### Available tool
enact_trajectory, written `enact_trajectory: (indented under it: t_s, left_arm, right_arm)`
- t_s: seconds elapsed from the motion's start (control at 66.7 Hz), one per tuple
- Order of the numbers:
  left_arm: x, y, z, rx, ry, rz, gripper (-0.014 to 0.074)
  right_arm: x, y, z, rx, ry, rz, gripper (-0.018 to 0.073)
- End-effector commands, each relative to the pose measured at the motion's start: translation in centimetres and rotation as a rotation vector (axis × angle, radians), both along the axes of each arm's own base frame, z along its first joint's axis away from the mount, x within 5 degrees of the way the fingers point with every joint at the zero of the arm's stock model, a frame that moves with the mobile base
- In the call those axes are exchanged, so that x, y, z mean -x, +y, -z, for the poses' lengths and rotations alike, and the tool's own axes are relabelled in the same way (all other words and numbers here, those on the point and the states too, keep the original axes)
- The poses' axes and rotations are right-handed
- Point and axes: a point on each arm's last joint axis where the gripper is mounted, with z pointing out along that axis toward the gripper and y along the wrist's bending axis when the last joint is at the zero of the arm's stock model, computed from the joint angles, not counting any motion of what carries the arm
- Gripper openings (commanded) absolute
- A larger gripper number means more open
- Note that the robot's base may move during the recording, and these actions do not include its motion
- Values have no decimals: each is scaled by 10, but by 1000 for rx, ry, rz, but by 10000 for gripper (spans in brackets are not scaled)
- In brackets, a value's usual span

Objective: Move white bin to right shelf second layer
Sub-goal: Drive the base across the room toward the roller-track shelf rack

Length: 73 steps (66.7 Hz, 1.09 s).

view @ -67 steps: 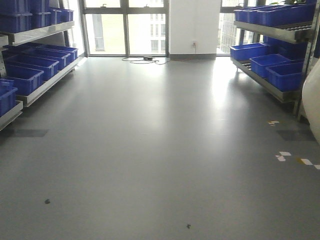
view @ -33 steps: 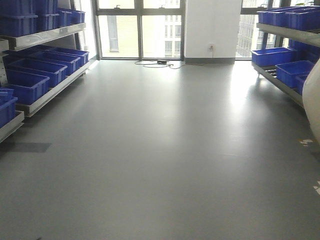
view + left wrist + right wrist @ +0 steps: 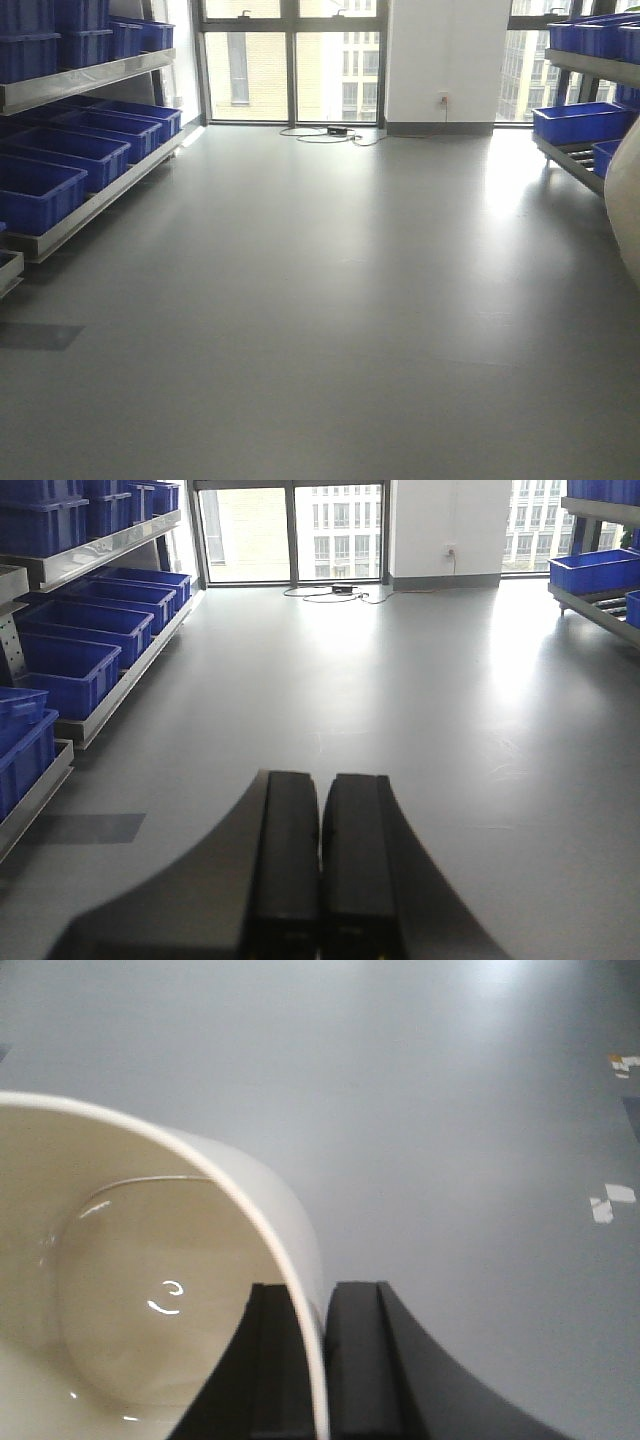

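The white bin (image 3: 130,1290) fills the lower left of the right wrist view, mouth toward the camera. Its cream wall also bulges in at the right edge of the front view (image 3: 626,200). My right gripper (image 3: 322,1360) is shut on the bin's rim, one finger inside and one outside. My left gripper (image 3: 321,860) is shut on nothing and hangs over bare floor. The right shelf (image 3: 572,150) shows at the far right, roller rails on its low level. Its second layer (image 3: 592,66) is a steel bar with blue crates above.
A long left rack (image 3: 90,205) holds several blue crates (image 3: 70,150) on two levels. Blue crates (image 3: 578,120) also sit on the right shelf. A cable and socket box (image 3: 335,132) lie by the far windows. Grey floor (image 3: 330,300) spreads between the racks.
The whole scene has slid to the right in the front view, and the far wall looks nearer. The right shelf has moved mostly out of frame, and the floor tape marks have left it.
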Motion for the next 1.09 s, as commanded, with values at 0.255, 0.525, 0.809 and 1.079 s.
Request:
enact_trajectory:
  t_s: [0.255, 0.525, 0.809, 1.079]
  left_arm:
    - [0, 0, 4, 12, -64, 1, 85]
    - [0, 0, 4, 12, -64, 1, 85]
    - [0, 0, 4, 12, -64, 1, 85]
    - [0, 0, 4, 12, -64, 1, 85]
  right_arm:
    - [-3, -1, -18, 1, -122, 14, 94]
    - [-3, -1, -18, 0, -123, 14, 94]
    - [-3, -1, -18, 0, -123, 14, 94]
    - [-3, -1, -18, 0, -124, 14, 94]
